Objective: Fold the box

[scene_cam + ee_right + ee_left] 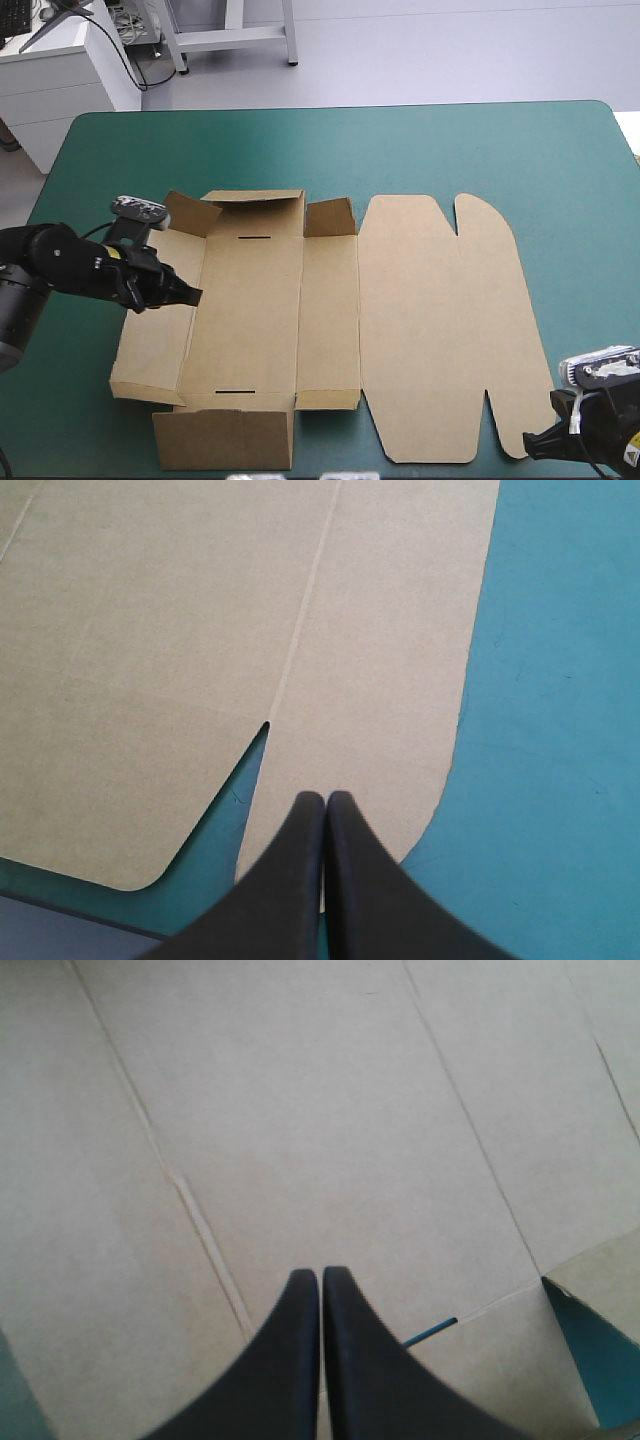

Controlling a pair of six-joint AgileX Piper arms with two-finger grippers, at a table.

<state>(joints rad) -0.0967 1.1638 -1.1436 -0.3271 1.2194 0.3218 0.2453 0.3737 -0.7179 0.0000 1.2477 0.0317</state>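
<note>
The brown box lies as a cut sheet on the teal-green cover, its left part partly raised into low walls and corner flaps, its lid flat to the right. My left gripper is shut, its tip over the left wall panel near the fold to the base. Seen from the left wrist, the shut gripper points at brown board with a slot just beside it. My right gripper is shut at the lid's near right corner. The right wrist shows the shut gripper over the lid's rounded tab.
Bare teal-green cover lies beyond the box and to its right. A near flap of the box reaches close to the table's front edge.
</note>
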